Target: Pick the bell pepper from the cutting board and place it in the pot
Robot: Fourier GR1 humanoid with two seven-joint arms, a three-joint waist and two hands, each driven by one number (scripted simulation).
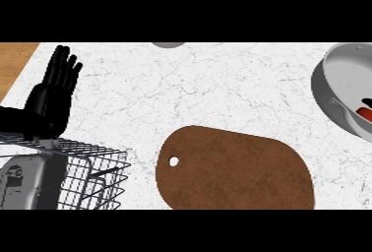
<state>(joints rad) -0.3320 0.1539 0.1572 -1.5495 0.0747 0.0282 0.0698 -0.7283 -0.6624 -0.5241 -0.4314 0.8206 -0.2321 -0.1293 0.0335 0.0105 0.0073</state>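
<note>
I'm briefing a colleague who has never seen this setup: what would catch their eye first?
Probably the brown cutting board at lower centre on the white marble counter, with nothing lying on it. Next, the left hand at the left, open with fingers up, above a wire basket. At the right edge, a grey pot shows something red inside.

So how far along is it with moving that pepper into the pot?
Nearly done, it seems: the cutting board lies bare, and something red, likely the bell pepper, shows inside the pot at the right edge. The left hand rests open, fingers up. Only a fingertip of the right hand is visible, in the pot by the red thing.
</note>
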